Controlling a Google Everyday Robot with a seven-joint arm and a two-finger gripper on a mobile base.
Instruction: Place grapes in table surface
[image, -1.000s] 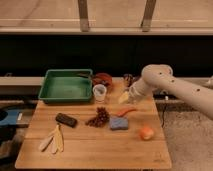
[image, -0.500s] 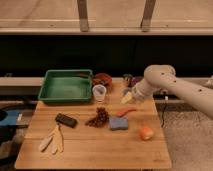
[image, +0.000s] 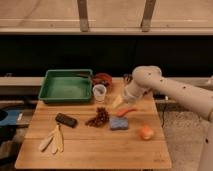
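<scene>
Single cam, raised and pitched down at the table surface (image: 100, 150) from its near long edge, facing the dark wall (image: 60, 52) behind. Mid range: whole tabletop in frame, plus a strip of floor (image: 182, 127) at frame right. The grapes (image: 98, 118) sit about frame centre, green tray (image: 66, 86) upper left. The arm (image: 170, 92) enters from the frame's right edge. The gripper (image: 118, 102) hangs low over the table just right of centre, near the clear cup (image: 100, 92).

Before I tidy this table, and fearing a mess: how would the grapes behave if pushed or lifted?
The grapes look like a lumpy, loose cluster, so they would probably flex and perhaps shed berries rather than slide as one. Any freed round berries could roll on the flat table surface. The gripper is just behind them, apart.
</scene>
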